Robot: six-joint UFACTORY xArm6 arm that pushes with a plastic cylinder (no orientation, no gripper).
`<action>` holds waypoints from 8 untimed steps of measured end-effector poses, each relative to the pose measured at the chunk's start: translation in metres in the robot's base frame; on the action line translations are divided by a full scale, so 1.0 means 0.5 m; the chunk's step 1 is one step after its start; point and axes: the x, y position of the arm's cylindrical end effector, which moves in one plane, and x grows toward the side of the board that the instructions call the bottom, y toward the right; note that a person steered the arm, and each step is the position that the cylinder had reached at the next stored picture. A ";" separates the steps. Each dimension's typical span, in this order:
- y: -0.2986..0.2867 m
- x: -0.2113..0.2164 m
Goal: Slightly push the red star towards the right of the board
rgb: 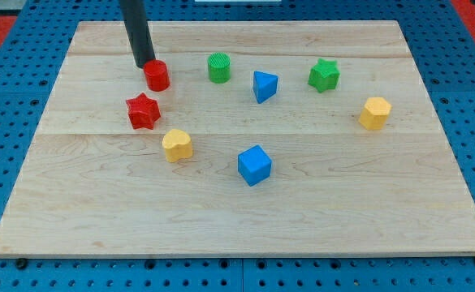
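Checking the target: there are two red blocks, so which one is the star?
The red star-shaped block, lower and pointed; the red cylinder block sits by my tip.

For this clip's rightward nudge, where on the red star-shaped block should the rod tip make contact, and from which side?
Best on the red star-shaped block's face toward the view's left, about mid-height in the view, pushing toward the view's right. My tip now sits above it, beside the red cylinder block, so it likely must circle round to the star's left. The yellow block lies below-right, off the path.

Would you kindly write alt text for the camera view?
My tip rests by the red cylinder, above the red star on the wooden board. Six more blocks lie scattered to the right.
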 end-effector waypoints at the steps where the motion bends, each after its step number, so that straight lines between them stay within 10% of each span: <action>1: -0.036 0.000; 4: -0.176 0.102; 8: -0.043 0.244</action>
